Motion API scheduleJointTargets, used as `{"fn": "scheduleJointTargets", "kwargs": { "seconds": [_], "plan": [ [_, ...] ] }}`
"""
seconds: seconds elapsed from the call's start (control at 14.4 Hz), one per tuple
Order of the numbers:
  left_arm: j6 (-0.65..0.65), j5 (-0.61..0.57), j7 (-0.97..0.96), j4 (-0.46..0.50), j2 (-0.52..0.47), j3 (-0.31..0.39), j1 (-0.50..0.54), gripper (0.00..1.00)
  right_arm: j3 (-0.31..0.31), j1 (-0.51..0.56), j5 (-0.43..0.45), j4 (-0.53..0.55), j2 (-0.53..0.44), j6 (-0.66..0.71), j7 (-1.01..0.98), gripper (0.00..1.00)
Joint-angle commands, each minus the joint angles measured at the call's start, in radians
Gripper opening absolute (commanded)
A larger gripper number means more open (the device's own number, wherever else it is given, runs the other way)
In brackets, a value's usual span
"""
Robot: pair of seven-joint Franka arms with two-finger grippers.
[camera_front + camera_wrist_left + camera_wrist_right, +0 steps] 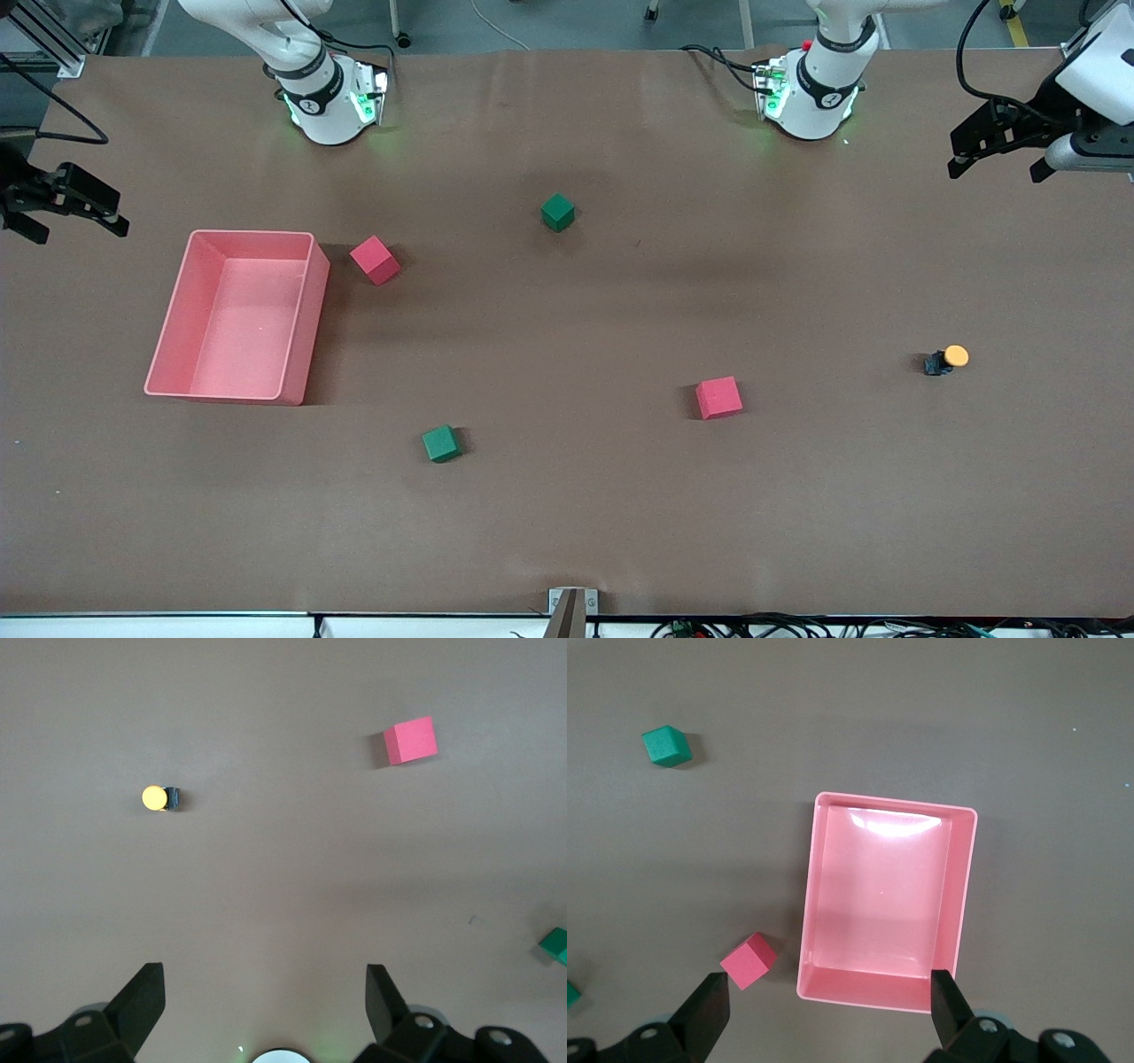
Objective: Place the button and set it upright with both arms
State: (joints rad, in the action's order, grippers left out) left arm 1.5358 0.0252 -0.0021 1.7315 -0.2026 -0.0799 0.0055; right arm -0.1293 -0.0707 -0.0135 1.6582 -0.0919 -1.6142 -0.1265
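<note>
- The left gripper (997, 168) hangs in the air over the left arm's end of the table (620, 514), its two black fingers (142, 1001) spread wide apart with nothing between them.
- The right gripper (75, 221) hangs over the right arm's end of the table, fingers likewise apart and empty, above the table edge just beside the pink bin (306, 310).
- Both arms reach out sideways from their bases with the wrists turned down toward the table.
- The button (946, 360) lies on its side on the table toward the left arm's end, well apart from both grippers.
- In the front view its long axis runs roughly from 8 to 2 o'clock: orange cap (956, 356) at the 2 o'clock end, black-and-blue body (936, 364) at the 8 o'clock end.
- From the button, the nearest red cube (718, 397) sits at about 8 o'clock, a little nearer the front camera.
- A green cube (441, 443) lies toward the right arm's end from that red cube.
- A second red cube (375, 260) sits just beside the bin, and another green cube (558, 213) lies near mid-table, farther from the camera.
</note>
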Motion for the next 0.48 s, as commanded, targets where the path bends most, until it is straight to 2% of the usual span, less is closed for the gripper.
{"fn": "scheduleJointTargets", "kwargs": {
  "seconds": [0.0,0.42],
  "plan": [
    [0.010,-0.002,-0.002,0.016,-0.017,-0.001,0.005,1.00,0.008,0.008,0.015,0.035,-0.037,0.002,0.024,1.00],
    [0.009,-0.002,-0.002,0.016,-0.017,-0.001,0.005,1.00,0.005,0.009,0.015,0.035,-0.031,0.005,0.022,1.00]
  ]
}}
